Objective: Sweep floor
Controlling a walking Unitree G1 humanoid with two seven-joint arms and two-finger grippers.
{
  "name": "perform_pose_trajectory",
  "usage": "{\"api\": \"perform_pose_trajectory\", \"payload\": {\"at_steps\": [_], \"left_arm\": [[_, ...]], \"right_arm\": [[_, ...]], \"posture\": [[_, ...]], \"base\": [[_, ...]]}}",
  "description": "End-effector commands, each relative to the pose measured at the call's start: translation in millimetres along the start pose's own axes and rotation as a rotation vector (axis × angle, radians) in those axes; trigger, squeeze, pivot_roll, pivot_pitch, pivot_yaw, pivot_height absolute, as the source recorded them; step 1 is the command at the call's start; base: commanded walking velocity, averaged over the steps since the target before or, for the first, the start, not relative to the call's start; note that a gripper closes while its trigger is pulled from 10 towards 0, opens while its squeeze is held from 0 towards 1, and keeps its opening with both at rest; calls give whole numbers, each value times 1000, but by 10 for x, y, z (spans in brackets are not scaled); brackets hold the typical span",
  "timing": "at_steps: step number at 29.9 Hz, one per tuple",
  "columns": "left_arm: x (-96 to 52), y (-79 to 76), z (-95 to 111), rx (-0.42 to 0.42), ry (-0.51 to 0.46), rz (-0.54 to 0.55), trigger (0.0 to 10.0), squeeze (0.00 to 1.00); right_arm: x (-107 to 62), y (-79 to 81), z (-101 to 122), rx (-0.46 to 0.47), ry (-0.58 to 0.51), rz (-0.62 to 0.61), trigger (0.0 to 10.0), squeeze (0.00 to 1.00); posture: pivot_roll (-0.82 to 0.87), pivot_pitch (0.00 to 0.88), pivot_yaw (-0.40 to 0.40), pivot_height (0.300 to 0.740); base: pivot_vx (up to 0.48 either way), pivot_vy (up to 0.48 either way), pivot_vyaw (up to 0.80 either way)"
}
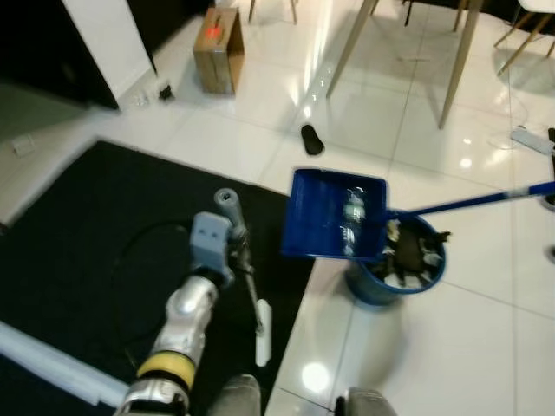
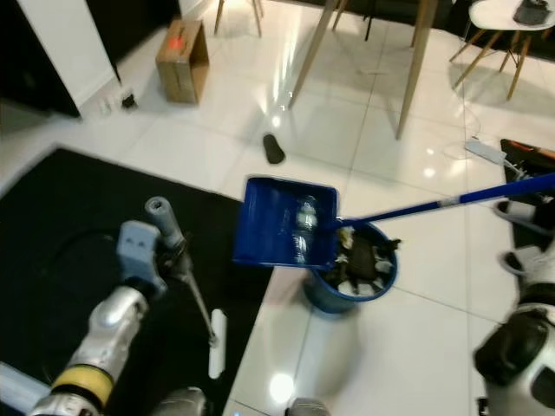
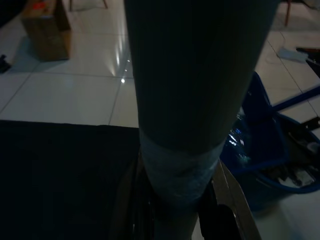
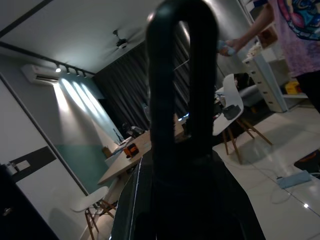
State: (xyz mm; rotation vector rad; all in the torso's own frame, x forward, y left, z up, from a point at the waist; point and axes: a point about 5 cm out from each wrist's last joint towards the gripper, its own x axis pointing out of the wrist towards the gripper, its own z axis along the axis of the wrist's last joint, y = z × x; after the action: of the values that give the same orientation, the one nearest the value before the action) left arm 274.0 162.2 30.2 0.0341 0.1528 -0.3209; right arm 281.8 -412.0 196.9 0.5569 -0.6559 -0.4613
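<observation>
Blue dustpan is about level beside the blue bin, its pan held above and just left of the rim, with a clear plastic bottle sitting in it. Bin already holds dark rubbish. Long blue handle runs off to the robot's right, toward the right arm at the edge of the right eye view. Right gripper's finger state: cannot tell, since the right wrist view is blocked by a dark looped shape close to the lens, with a dining room and a person behind it.

Left gripper is clamped on the grey handle of the broom. The shaft slopes down to a white head resting at the edge of the black rug, next to the white tile.

Step in hand, as judged: emptying the pan into the bin. Bottle is not yet out. Next move likely calls for a tilt or a shift right so the pan lip clears the rim and the bottle drops inside, not onto the tile.

Loose dark object lies on the tile well beyond the bin, and a cardboard box stands further off.
</observation>
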Motion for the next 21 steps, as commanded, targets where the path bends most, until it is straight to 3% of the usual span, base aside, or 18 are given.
{"api": "perform_pose_trajectory", "payload": {"at_steps": [1, 4, 21], "left_arm": [[14, -14, 41, 14, -18, -14, 10000, 0], [10, -10, 39, 15, -16, -14, 10000, 0], [-19, -4, 53, 22, -38, -20, 10000, 0]], "right_arm": [[46, -8, 113, 19, -54, -12, 10000, 0], [46, -5, 111, 18, -53, -11, 10000, 0], [34, -13, 97, 21, -53, -14, 10000, 0]], "posture": [[58, 40, -35, 740], [58, 38, -35, 740], [65, 26, -35, 740]], "base": [[435, 0, 0], [410, 0, 0], [0, 0, 0]]}}
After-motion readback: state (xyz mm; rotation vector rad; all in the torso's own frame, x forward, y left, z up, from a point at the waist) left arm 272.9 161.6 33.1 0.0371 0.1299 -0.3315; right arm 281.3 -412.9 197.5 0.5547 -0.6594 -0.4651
